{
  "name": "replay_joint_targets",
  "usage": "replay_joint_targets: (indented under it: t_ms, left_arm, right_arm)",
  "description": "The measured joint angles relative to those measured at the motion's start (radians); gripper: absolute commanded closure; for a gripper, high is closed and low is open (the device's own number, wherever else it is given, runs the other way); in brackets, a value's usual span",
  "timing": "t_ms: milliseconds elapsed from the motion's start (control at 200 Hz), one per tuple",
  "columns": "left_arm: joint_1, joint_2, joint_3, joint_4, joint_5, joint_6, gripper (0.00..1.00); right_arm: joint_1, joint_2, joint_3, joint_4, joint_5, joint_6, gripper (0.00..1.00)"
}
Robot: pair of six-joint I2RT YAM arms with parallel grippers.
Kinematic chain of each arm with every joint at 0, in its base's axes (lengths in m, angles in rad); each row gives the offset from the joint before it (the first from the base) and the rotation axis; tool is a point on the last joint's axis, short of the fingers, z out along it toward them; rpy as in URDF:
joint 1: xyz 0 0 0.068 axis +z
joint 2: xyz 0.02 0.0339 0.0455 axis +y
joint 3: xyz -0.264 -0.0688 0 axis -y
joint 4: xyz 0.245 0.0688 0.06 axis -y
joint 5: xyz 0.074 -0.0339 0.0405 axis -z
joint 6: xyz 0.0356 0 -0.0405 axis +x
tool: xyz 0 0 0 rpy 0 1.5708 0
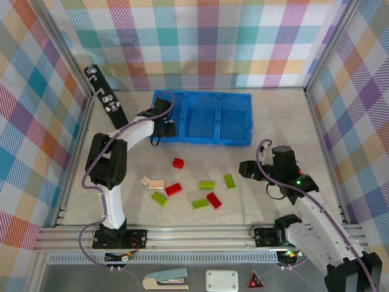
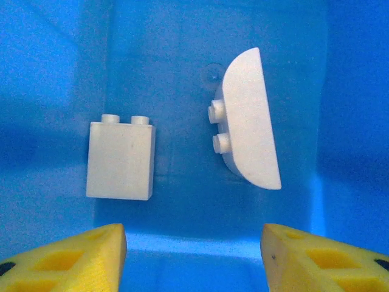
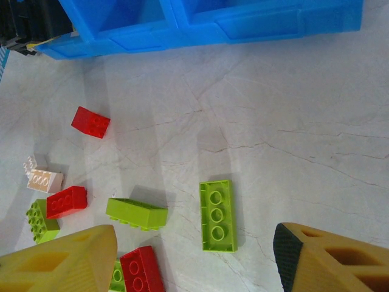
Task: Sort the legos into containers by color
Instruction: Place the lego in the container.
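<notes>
From above, the left hand (image 1: 164, 126) hangs over the left box (image 1: 172, 104) of the blue tray (image 1: 231, 139), upper middle of the frame. Its own camera looks inside: two white legos (image 2: 120, 159) lie there, under spread yellow fingers (image 2: 73, 257) holding nothing. The right hand (image 3: 194, 234), spread too, hangs over bare counter, to the right of the red and green legos (image 3: 217, 214).

In the top view, the left gripper (image 1: 163, 125) occupied the left compartment of the blue tray (image 1: 231, 140) at upper centre; the middle and right compartments stood open from above. Bare table (image 1: 213, 160) lay between the tray and the legos (image 1: 207, 184) scattered at lower centre. In the left wrist view, a white block (image 2: 120, 161) and a rounded white piece (image 2: 249, 121) sat apart, a bare blue lane between them.
</notes>
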State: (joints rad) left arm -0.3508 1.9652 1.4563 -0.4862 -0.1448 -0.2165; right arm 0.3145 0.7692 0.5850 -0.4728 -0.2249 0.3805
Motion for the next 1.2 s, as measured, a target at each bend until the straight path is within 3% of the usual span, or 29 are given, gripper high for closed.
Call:
replay_joint_targets:
  t_ms: [910, 1200]
  left_arm:
    - [-0.047, -0.132, -0.119, 0.034, 0.014, -0.056, 0.40]
    - [-0.044, -0.235, -0.119, -0.003, 0.045, -0.055, 0.39]
  right_arm:
    - [0.000, -0.035, 0.000, -0.007, 0.000, 0.007, 0.31]
    - [0.011, 0.043, 0.004, -0.024, 0.013, 0.028, 0.32]
